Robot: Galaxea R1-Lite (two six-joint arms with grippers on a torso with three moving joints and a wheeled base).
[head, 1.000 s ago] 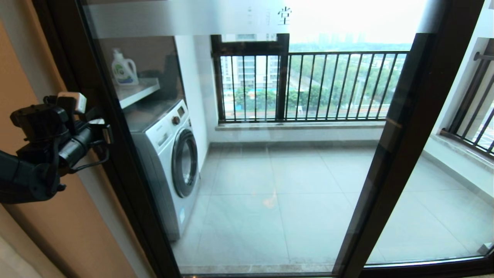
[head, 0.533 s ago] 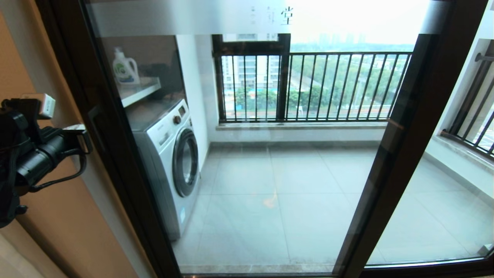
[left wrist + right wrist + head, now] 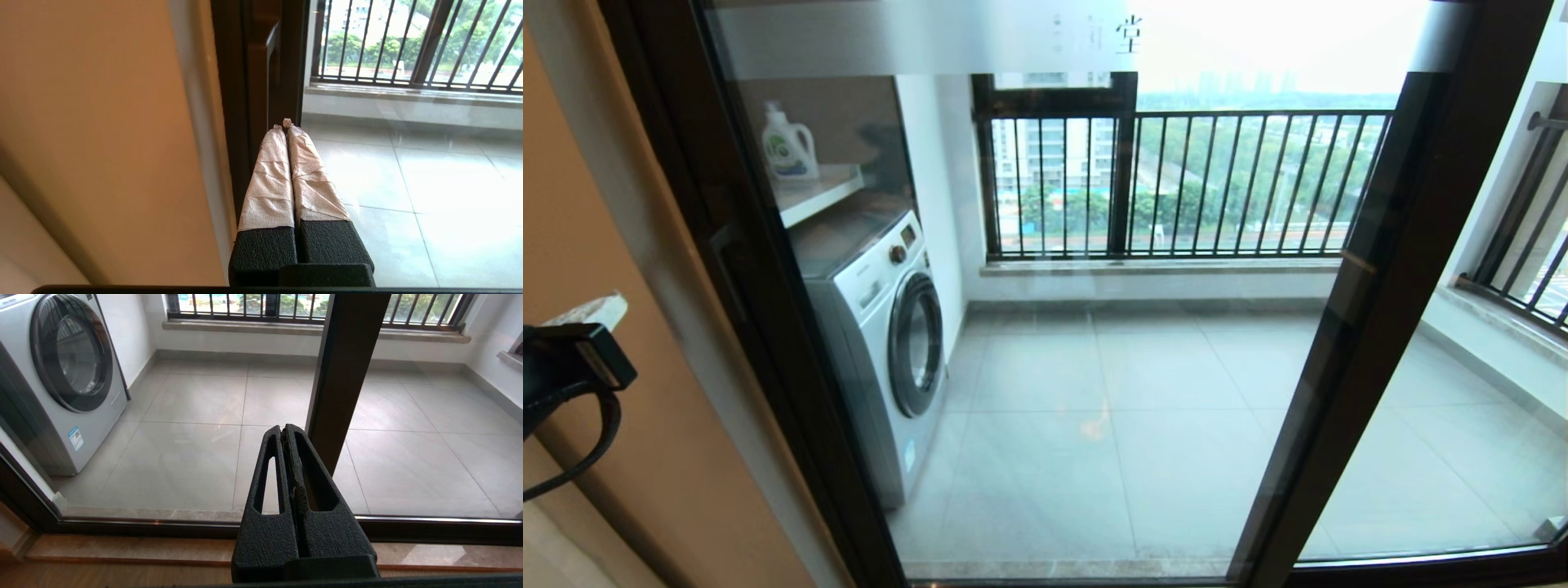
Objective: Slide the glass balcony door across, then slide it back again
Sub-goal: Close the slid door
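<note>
The glass balcony door (image 3: 1094, 367) fills the head view, with its frosted top band and dark brown frame. Its left stile and bar handle (image 3: 723, 257) stand against the wall jamb. My left arm (image 3: 564, 367) shows only at the lower left edge, away from the door. In the left wrist view my left gripper (image 3: 285, 127) is shut, its tape-wrapped fingers (image 3: 267, 175) holding nothing and pointing toward the handle (image 3: 271, 53) from a short distance. My right gripper (image 3: 282, 430) is shut on nothing, low in front of the glass near a dark vertical stile (image 3: 347, 367).
Behind the glass are a white washing machine (image 3: 882, 327), a detergent bottle (image 3: 786, 143) on a shelf, and a black railing (image 3: 1217, 180). An orange wall (image 3: 605, 204) borders the door on the left. The door's floor track (image 3: 163, 526) runs along the wooden floor.
My left arm has pulled back from the door's handle, down and to the left, almost out of the head view. The door has stayed put.
</note>
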